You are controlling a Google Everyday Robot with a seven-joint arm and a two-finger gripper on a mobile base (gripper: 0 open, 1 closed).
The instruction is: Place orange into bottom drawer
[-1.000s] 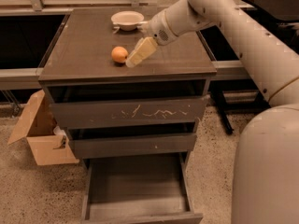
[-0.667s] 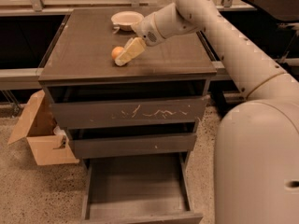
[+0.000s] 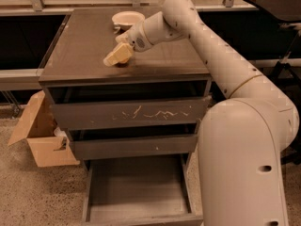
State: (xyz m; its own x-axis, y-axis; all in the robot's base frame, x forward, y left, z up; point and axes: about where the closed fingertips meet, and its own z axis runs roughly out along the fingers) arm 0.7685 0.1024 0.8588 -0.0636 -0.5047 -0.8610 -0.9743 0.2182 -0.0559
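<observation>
My gripper is low over the cabinet top, near its middle and just in front of the white bowl. It sits right where the orange lay, and the orange is hidden behind it. The bottom drawer is pulled out below, with a plain grey inside and nothing in it. The two drawers above it are closed.
The top drawer front has white scratches. An open cardboard box stands on the floor to the left of the cabinet. My arm reaches in from the right. A dark table stands at the far right.
My gripper has moved left across the cabinet top onto the orange, which showed beside it before and is now covered.
</observation>
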